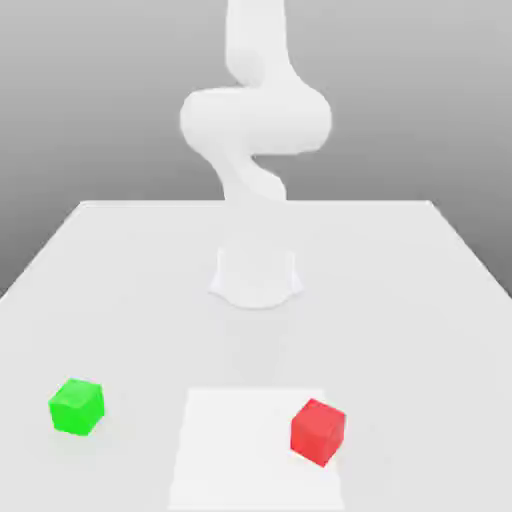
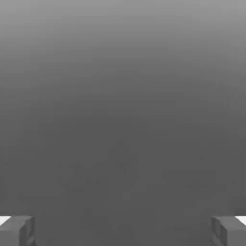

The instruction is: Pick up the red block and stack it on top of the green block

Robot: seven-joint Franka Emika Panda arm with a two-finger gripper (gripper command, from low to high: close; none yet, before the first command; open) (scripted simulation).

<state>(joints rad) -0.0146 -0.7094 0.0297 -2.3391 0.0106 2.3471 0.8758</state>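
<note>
Plain white tabletop [image 1: 120, 270] against a flat grey backdrop, that's the whole setting, pretty bare-bones sim look.

So the red block [image 1: 318, 432] is a small matte cube, bright solid red, clean edges, one corner turned toward the camera so you see the top face and two sides. It sits flat on the table, down around 5 o'clock in the exterior view, on the right part of a slightly brighter white square patch [image 1: 240, 440] that's laid into the surface. The block's right edge is just about at the patch's right border.

The green block [image 1: 76, 406] is the same kind of cube, same size as far as I can tell, just bright green. It's over at about 8 o'clock, flat on the table, well apart from the red one and off the patch entirely.

The arm [image 1: 255, 120] is all white, its base [image 1: 256, 278] planted near the middle of the table, roughly 12 o'clock from the red block, with the links curling up and out past the top edge.

In the hand view the gripper [image 2: 123, 230] has its two grey fingertips [image 2: 17, 230] spread wide, one at about 7 o'clock and the other at 5 o'clock, nothing between them but plain grey surface. Neither block is anywhere near the fingers there, so how the red block lies relative to the pincer can't really be pinned down.

No readable writing or logos on anything.
</note>
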